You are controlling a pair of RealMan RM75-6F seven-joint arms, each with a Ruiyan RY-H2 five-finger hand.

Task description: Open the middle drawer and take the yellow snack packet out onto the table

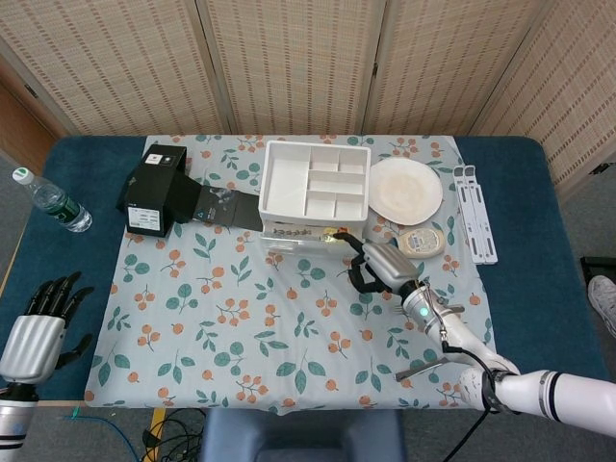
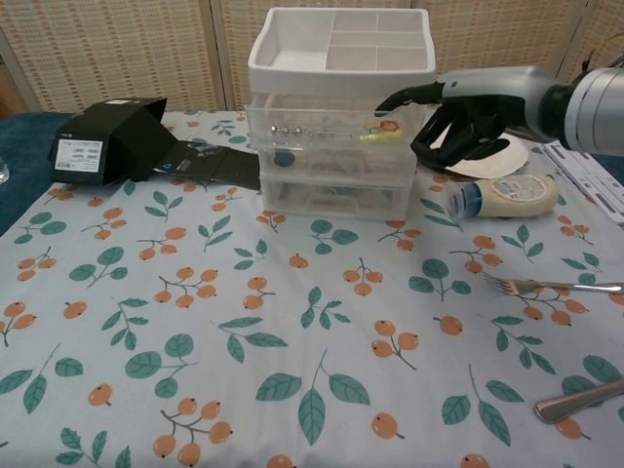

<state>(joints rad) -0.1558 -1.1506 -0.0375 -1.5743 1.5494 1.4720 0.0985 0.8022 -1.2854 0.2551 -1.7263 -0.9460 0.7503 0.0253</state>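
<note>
The white drawer unit stands at the back middle of the table, with a divided tray on top. The yellow snack packet shows through the clear front of a slightly open drawer. My right hand is at the unit's right front corner. One digit reaches left to the top edge of that drawer's front; the other fingers hang loosely curled and hold nothing. Whether the digit hooks the drawer I cannot tell. My left hand hangs off the table's left front, fingers spread and empty.
A black box lies left of the unit. A plate and a squeeze bottle lie just right of my right hand. A fork and another utensil are at front right. A water bottle lies far left.
</note>
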